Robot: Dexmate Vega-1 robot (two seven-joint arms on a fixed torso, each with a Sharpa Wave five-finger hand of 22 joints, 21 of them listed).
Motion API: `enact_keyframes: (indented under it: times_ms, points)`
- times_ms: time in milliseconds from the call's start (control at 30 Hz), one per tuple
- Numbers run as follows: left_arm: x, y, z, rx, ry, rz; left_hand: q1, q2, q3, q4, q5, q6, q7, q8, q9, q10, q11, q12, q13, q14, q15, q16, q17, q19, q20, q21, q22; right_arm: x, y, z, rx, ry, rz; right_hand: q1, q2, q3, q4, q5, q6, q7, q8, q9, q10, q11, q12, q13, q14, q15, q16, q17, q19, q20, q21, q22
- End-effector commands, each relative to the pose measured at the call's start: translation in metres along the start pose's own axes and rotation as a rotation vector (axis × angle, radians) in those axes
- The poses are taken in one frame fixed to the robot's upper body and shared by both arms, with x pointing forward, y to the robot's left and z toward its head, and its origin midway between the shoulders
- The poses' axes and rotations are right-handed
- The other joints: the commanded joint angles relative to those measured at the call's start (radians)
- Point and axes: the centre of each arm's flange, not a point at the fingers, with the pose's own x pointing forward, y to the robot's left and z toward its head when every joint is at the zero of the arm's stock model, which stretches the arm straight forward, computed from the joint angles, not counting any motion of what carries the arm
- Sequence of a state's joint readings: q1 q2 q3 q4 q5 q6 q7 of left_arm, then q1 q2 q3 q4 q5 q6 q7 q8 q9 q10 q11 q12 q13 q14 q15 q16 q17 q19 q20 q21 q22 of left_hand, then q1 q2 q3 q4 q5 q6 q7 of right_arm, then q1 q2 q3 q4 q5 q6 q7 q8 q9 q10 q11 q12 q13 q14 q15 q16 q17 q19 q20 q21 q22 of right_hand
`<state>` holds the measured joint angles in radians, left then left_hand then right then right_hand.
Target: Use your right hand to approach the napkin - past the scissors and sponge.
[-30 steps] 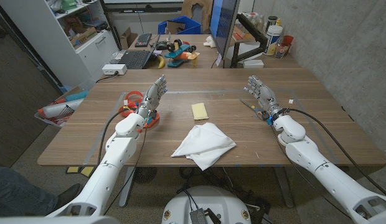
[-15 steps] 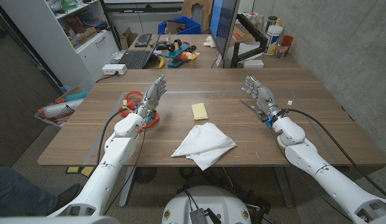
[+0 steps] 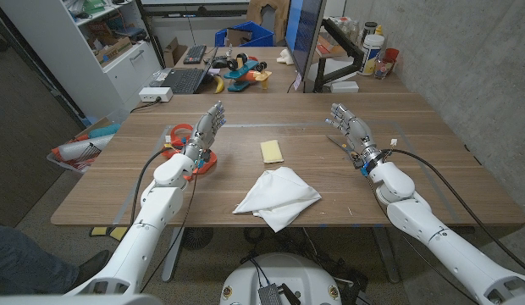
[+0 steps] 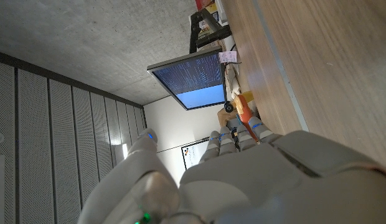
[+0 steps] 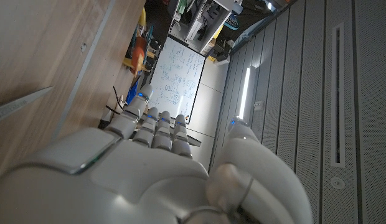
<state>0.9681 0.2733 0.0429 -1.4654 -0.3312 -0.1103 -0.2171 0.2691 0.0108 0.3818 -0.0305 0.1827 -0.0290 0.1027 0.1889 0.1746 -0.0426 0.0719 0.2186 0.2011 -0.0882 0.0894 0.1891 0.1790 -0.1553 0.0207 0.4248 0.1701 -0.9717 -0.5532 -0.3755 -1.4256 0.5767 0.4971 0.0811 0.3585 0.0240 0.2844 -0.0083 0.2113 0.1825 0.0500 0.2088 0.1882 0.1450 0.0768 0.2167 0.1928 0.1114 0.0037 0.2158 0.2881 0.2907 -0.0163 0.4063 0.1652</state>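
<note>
Right hand [image 3: 350,132] raised on edge above scissors [image 3: 338,143], fingers apart, holding nothing; white napkin [image 3: 278,196] near front edge, yellow sponge [image 3: 272,151] beyond; left hand [image 3: 205,134] likewise empty, fingers extended.

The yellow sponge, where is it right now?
In the head view the yellow sponge lies near the table's middle, just behind the white napkin, between the two hands.
</note>
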Motion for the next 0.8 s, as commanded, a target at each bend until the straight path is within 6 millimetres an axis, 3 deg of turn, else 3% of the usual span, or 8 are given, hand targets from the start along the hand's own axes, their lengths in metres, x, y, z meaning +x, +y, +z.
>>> enact_keyframes:
  times_ms: [33,267,433,800]
  points:
    - [-0.003,0.001,0.002,-0.003,-0.009,0.007,0.003,0.007,0.003,-0.009,0.002,0.016,0.002,0.009,0.005,0.012,0.003,0.008,0.001,0.017,0.003,0.012,0.003,0.003,-0.013,-0.004,0.001,-0.006,0.01,0.016,-0.034,-0.086,0.026,-0.005,0.0,-0.001,-0.003,0.01,0.004,-0.01,-0.001,0.005,0.016,0.003,0.008,0.006,0.013,-0.002,0.01,0.0,0.015,-0.001,-0.004,0.002]
    - [-0.007,0.001,0.004,0.002,-0.015,0.008,0.005,0.009,0.003,-0.012,0.002,0.021,0.003,0.009,0.005,0.013,0.001,0.007,0.0,0.018,0.001,0.01,0.003,0.006,-0.017,-0.009,0.001,-0.009,0.014,0.021,-0.065,-0.1,0.049,-0.005,0.0,-0.001,-0.004,0.011,0.006,-0.013,0.0,0.005,0.02,0.0,0.009,0.006,0.017,-0.003,0.01,-0.002,0.018,0.0,-0.006,0.002]
    - [-0.01,0.001,0.005,0.005,-0.014,0.01,0.005,0.01,0.003,-0.014,0.002,0.019,0.002,0.006,0.005,0.01,0.001,0.005,0.0,0.014,0.001,0.008,0.003,0.004,0.001,-0.016,0.001,-0.012,0.016,0.023,-0.082,-0.102,0.057,-0.004,-0.001,-0.001,-0.006,0.012,0.013,-0.012,0.002,0.005,0.024,0.003,0.009,0.006,0.018,-0.002,0.01,-0.004,0.02,0.0,-0.009,0.002]
    - [-0.014,0.004,0.009,0.011,-0.014,0.01,0.003,0.015,0.001,-0.016,0.001,0.019,0.0,0.003,0.005,0.01,0.001,0.003,-0.001,0.014,0.003,0.006,0.003,0.007,0.008,-0.028,0.002,-0.02,0.023,0.028,-0.133,-0.124,0.066,-0.005,-0.002,-0.002,-0.009,0.015,0.024,-0.016,0.004,0.005,0.033,-0.001,0.01,0.006,0.019,-0.005,0.008,-0.008,0.023,0.0,-0.015,0.002]
